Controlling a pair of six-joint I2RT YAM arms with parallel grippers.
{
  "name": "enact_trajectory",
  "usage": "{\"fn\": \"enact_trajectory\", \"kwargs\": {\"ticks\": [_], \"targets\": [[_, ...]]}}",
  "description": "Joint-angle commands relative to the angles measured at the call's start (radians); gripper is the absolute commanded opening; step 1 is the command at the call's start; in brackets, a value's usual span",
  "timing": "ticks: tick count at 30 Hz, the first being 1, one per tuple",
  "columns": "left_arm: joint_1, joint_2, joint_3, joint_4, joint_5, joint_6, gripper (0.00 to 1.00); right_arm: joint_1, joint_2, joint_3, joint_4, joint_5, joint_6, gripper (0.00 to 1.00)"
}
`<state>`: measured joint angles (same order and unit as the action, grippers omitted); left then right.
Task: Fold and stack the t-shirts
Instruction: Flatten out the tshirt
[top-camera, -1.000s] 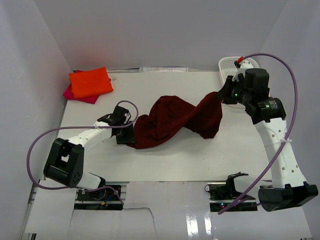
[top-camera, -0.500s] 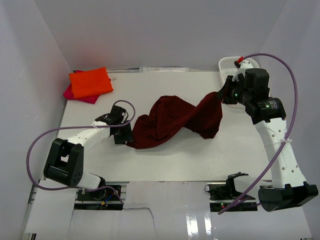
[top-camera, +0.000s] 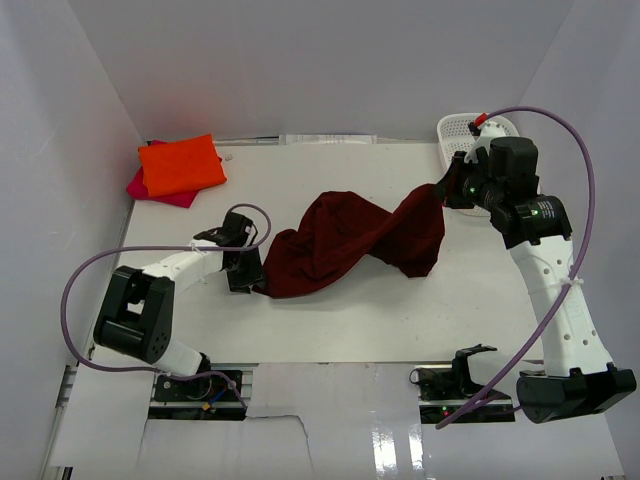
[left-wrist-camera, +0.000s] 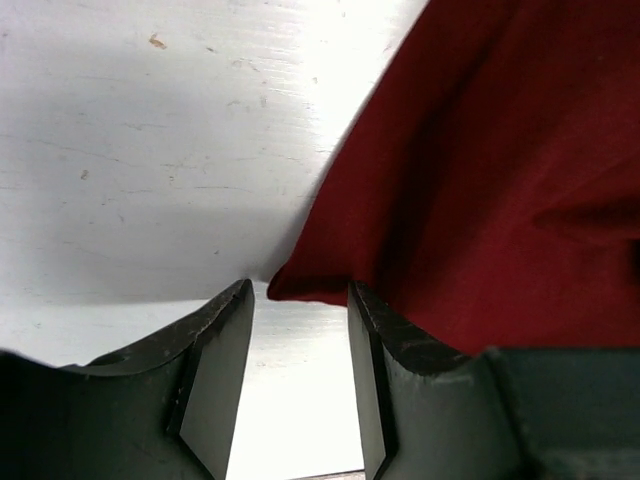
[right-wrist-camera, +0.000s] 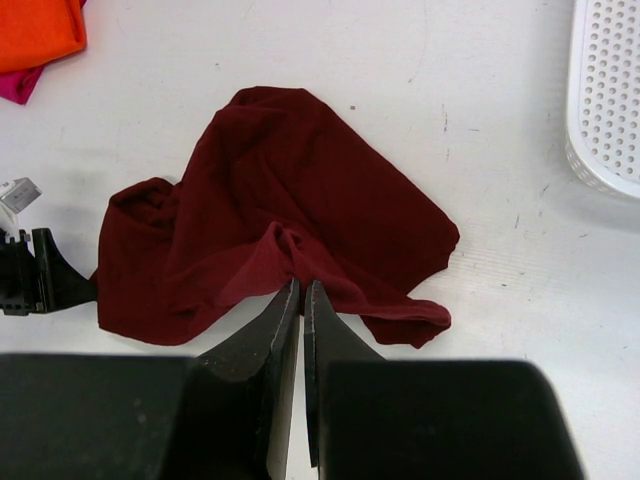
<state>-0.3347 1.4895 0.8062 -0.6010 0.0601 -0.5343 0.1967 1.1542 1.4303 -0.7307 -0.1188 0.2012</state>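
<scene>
The dark maroon-red t-shirt lies crumpled across the middle of the table. My right gripper is shut on a bunch of its cloth and holds that end raised. My left gripper sits low on the table at the shirt's near-left corner. It is open, and the corner's tip lies just at the gap between its fingertips, not pinched. The bright orange t-shirt lies folded on the magenta-pink one at the back left.
A white mesh basket stands at the back right, just behind the right gripper, with its rim in the right wrist view. White walls close the table at the left, back and right. The arm bases and purple cables sit along the near edge.
The left arm has shifted a little, and its gripper has edged along the shirt's near-left corner. The right arm and the raised cloth have not moved.
</scene>
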Motion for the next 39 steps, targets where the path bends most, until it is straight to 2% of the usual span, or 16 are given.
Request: {"fn": "enact_trajectory", "kwargs": {"ticks": [1, 4, 7, 8, 13, 14, 18, 22, 25, 29, 32, 35, 37, 39], "targets": [[0.008, 0.011, -0.001, -0.006, -0.013, -0.009, 0.53, -0.003, -0.008, 0.012, 0.036, -0.01, -0.008, 0.08], [0.01, 0.025, -0.001, -0.009, -0.016, -0.009, 0.51, -0.003, -0.01, 0.009, 0.036, -0.012, -0.006, 0.08], [0.01, 0.037, 0.002, -0.01, -0.019, -0.006, 0.41, -0.003, -0.013, 0.002, 0.037, -0.018, -0.006, 0.08], [0.01, 0.041, 0.004, -0.01, -0.017, -0.004, 0.28, -0.003, -0.013, 0.002, 0.037, -0.021, -0.006, 0.08], [0.01, 0.048, 0.013, -0.014, -0.022, 0.002, 0.1, -0.003, -0.008, 0.005, 0.039, -0.036, -0.006, 0.08], [0.01, 0.051, 0.016, -0.019, -0.02, 0.003, 0.0, -0.003, -0.007, 0.005, 0.039, -0.038, -0.005, 0.08], [0.01, 0.035, 0.034, -0.023, -0.016, 0.005, 0.0, -0.003, 0.004, 0.004, 0.045, -0.054, -0.005, 0.08], [0.037, -0.018, 0.135, -0.046, -0.023, 0.007, 0.0, -0.005, 0.033, -0.011, 0.068, -0.114, 0.006, 0.08], [0.108, -0.055, 0.245, -0.066, -0.016, 0.017, 0.0, -0.003, 0.073, -0.034, 0.114, -0.184, 0.042, 0.08], [0.273, -0.089, 0.381, -0.077, 0.036, 0.03, 0.0, -0.003, 0.122, -0.021, 0.175, -0.248, 0.092, 0.08], [0.333, -0.091, 0.488, -0.074, 0.052, 0.027, 0.0, -0.003, 0.196, 0.079, 0.177, -0.232, 0.092, 0.08], [0.384, -0.048, 0.582, -0.094, 0.064, 0.022, 0.0, -0.002, 0.307, 0.278, 0.099, -0.229, 0.069, 0.08], [0.391, -0.032, 0.662, -0.102, 0.095, 0.013, 0.0, -0.003, 0.35, 0.414, 0.065, -0.243, 0.067, 0.08], [0.402, -0.038, 0.711, -0.1, 0.113, -0.006, 0.0, -0.003, 0.351, 0.468, 0.066, -0.268, 0.072, 0.08]]}}
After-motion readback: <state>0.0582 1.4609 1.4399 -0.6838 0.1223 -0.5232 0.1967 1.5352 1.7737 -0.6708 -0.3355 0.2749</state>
